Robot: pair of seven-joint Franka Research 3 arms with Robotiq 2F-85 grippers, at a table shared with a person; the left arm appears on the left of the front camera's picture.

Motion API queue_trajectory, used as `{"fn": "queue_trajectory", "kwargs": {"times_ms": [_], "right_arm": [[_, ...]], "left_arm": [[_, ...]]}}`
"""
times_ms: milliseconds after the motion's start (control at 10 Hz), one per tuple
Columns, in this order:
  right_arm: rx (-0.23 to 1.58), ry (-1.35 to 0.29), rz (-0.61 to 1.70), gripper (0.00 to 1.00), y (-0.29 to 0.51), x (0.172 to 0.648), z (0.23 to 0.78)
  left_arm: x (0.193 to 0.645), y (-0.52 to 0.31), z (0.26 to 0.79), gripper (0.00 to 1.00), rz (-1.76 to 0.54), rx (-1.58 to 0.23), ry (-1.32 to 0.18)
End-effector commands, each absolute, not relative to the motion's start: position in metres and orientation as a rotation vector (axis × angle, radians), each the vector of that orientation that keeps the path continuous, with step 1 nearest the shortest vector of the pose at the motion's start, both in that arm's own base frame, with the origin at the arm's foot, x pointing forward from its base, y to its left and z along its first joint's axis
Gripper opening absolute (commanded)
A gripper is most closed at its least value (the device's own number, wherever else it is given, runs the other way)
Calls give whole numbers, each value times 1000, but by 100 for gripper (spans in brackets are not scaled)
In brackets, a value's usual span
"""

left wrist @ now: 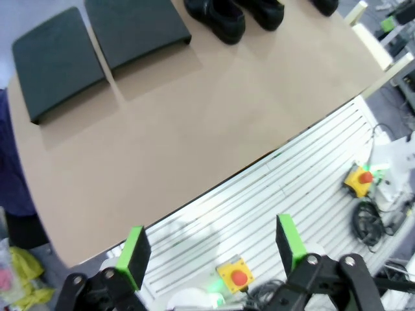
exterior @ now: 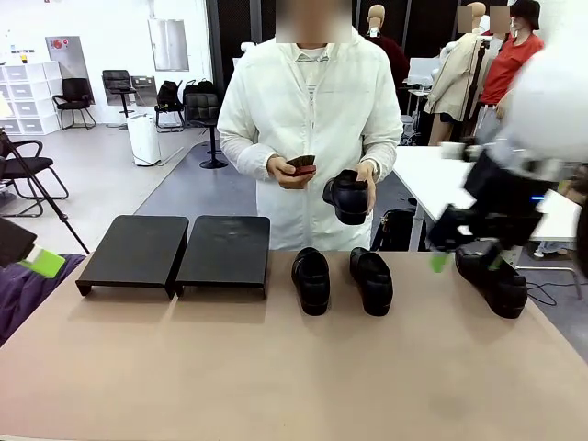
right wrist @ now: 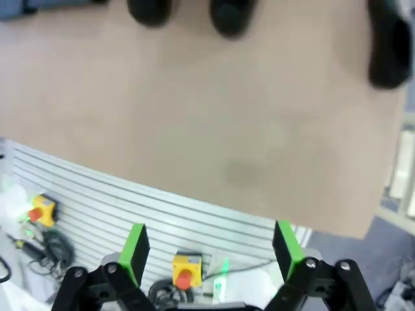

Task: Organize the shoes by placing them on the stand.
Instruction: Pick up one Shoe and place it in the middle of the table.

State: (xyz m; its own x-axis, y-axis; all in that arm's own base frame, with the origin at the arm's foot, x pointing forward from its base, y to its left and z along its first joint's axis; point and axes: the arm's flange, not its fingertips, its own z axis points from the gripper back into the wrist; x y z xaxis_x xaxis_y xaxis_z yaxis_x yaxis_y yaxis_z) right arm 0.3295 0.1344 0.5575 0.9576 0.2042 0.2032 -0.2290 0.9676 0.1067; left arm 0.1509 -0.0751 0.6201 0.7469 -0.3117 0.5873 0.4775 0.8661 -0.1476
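Note:
The stand (exterior: 175, 250) is two flat black panels side by side at the table's far left, bare on top; it also appears in the left wrist view (left wrist: 97, 45). Two black shoes (exterior: 310, 279) (exterior: 371, 280) sit toe-forward right of it, and a third shoe (exterior: 496, 280) lies at the far right. The person across the table holds another shoe (exterior: 348, 196) in one hand. My right gripper (exterior: 467, 260) hangs open and blurred in front of the third shoe, holding nothing. Both wrist views show open, empty grippers (left wrist: 211, 249) (right wrist: 211, 249) back over the robot's side.
The person's other hand holds a small dark red item (exterior: 301, 165). A white slatted base (left wrist: 279, 194) with yellow stop buttons (left wrist: 235, 275) lies below the table's near edge. A white table (exterior: 441, 179) stands behind at the right.

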Motion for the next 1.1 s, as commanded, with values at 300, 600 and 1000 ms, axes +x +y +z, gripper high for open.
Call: {"fn": "queue_trajectory", "kwargs": {"times_ms": [300, 600, 1000], "right_arm": [[157, -179, 174, 100, 74, 325, 593], [222, -134, 121, 100, -31, 242, 618], [399, -90, -30, 100, -120, 191, 638]], "left_arm": [[151, -75, 621, 100, -457, -314, -579], [151, -75, 621, 100, -457, -314, -579], [151, -75, 621, 100, -457, -314, -579]]}}
